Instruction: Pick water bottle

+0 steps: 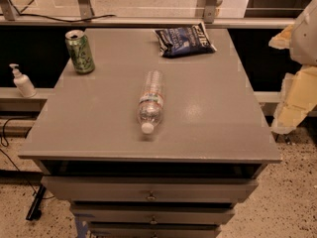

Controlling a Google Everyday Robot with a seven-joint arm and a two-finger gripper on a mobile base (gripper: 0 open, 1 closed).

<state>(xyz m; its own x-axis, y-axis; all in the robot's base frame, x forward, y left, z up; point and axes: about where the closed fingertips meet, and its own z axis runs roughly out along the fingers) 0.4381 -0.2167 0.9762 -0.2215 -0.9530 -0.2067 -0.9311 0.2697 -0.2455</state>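
The water bottle (150,101) lies on its side near the middle of the grey cabinet top (208,118). It is clear and ribbed, with a narrow green-red-white label band, and its white cap points toward the front edge. My gripper (292,100) shows as a pale cream shape at the right edge of the view, off the right side of the cabinet top. It is well apart from the bottle and holds nothing that I can see.
A green soda can (79,51) stands upright at the back left corner. A dark blue chip bag (184,40) lies at the back. A small white pump bottle (22,82) stands on a low ledge to the left. Drawers (148,190) sit below the top.
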